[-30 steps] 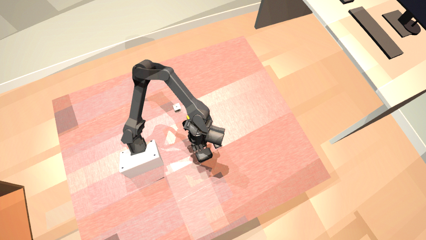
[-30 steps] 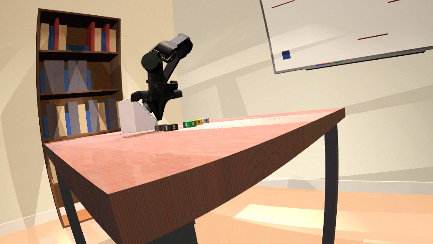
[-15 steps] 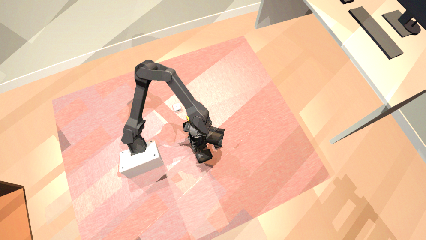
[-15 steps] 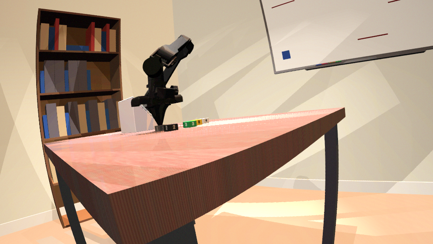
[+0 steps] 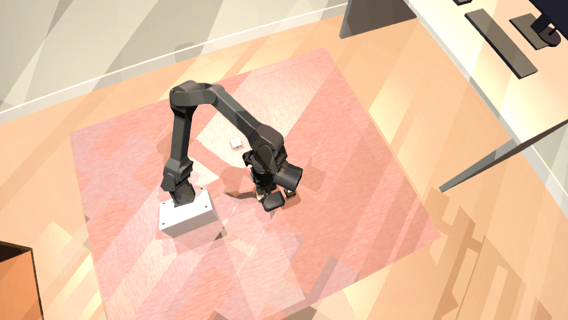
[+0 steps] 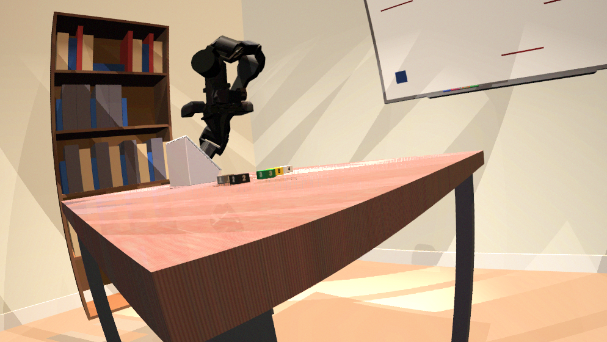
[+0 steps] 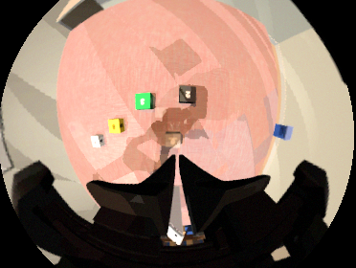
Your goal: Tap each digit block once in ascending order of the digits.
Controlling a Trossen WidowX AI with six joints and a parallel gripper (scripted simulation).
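Hovering above the table [image 5: 358, 206] [image 6: 297, 195] [image 7: 225, 43], the gripper [image 5: 267, 190] [image 6: 220, 138] [image 7: 177, 157] has its two fingers drawn together, with nothing clamped between them. Five blocks lie on the tabletop, apart from the raised tips. In the wrist view, a tan block [image 6: 223, 179] [image 7: 172, 139] lies just ahead of the fingertips; its digit is unreadable. Farther out are a black block [image 5: 290, 193] [image 6: 240, 178] [image 7: 187, 94], marked 2, and, to its left in that view, a green block [image 6: 265, 173] [image 7: 144, 101], marked 3. A yellow block [image 6: 279, 171] [image 7: 116, 125], its digit too small to read surely, and a white block [image 5: 235, 143] [image 6: 288, 168] [image 7: 97, 141], marked 4, continue the row. The white base [image 5: 186, 214] [image 6: 180, 165] supports the arm.
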